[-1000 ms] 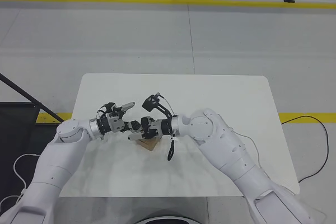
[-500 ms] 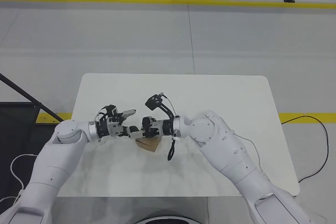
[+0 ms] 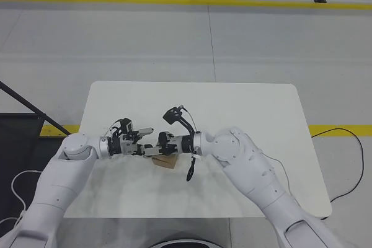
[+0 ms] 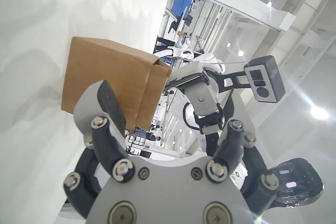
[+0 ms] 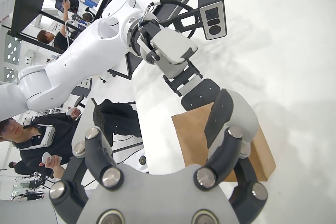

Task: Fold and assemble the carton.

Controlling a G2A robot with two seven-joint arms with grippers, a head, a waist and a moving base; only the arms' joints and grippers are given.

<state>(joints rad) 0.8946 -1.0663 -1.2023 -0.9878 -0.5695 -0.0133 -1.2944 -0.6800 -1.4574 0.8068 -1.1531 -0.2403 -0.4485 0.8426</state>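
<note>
Judging from the brown carton [image 3: 165, 161], we put the job at roughly midway. Its body is already opened into a box shape and is held up above the white counter [image 3: 248, 111] near the middle, between the 2 arms. The end seen from the left wrist gapes, though, with a flap [image 4: 153, 93] only partly turned in. Closing the ends is what remains, as far as we can tell.

Both arms reach inward, well above the counter, and meet at the carton. The left claw [image 3: 146, 141] is spread wide and pinches nothing, with 1 pad [image 5: 200, 97] lying against the carton's edge. The right claw [image 5: 158, 101] is spread too. 1 of its pads [image 5: 219, 117] lies flat on a side panel, while its other finger stands well apart from the carton.
</note>
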